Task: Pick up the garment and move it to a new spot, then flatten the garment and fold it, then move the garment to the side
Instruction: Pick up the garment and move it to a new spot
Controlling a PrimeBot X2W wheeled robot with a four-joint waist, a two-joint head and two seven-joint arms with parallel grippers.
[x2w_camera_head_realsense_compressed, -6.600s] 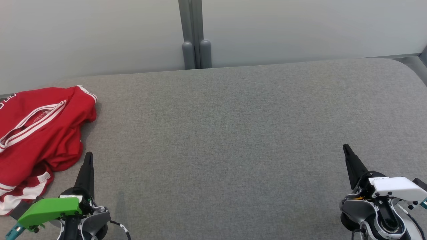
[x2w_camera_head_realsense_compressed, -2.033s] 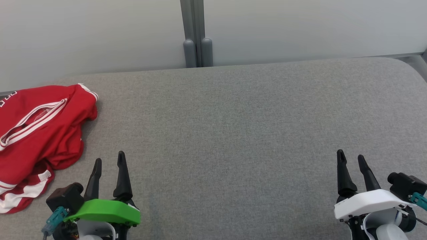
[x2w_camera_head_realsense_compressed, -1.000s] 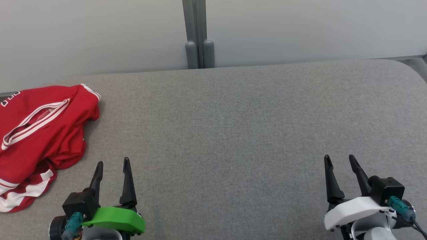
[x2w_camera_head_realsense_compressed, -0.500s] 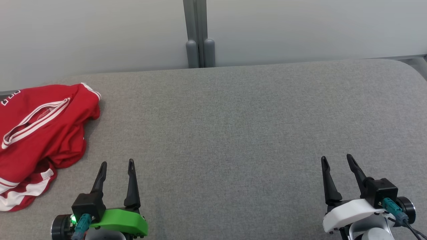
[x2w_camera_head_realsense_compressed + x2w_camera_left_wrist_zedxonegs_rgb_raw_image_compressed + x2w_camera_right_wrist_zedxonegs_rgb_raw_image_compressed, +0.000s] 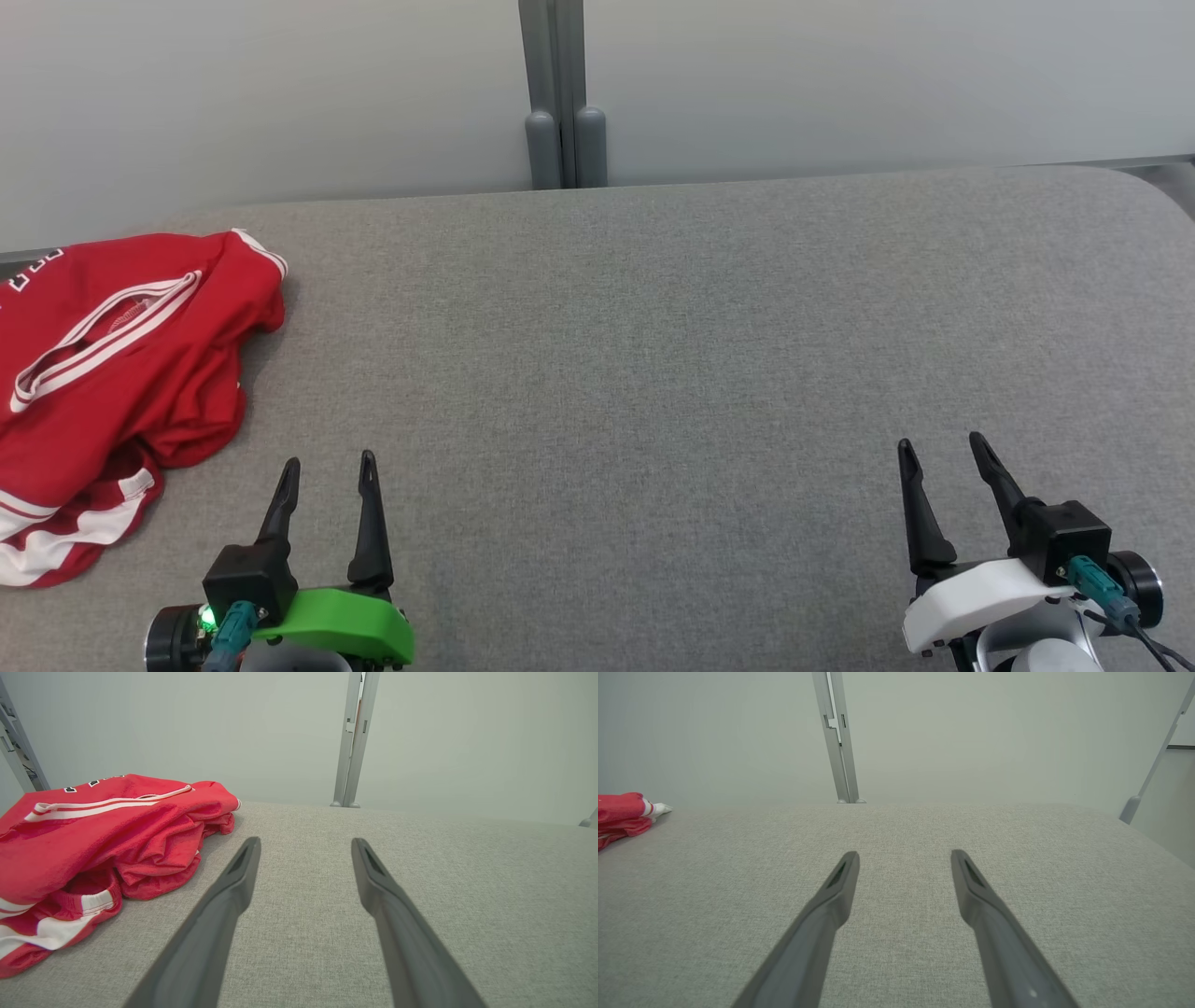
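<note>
A grey cloth-covered surface (image 5: 653, 373) spreads across the lower frame. Behind it stands a pale wall (image 5: 233, 93), split by a grey post (image 5: 553, 84) at top centre.

txt (image 5: 33, 269) on red garment (image 5: 112, 392) too small to read.

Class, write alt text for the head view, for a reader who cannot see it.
A crumpled red garment with white stripes lies at the left edge of a grey fabric surface. The left claw, beside but apart from it, and the right claw at lower right are open and empty. A pale wall with a grey post stands behind.
</note>
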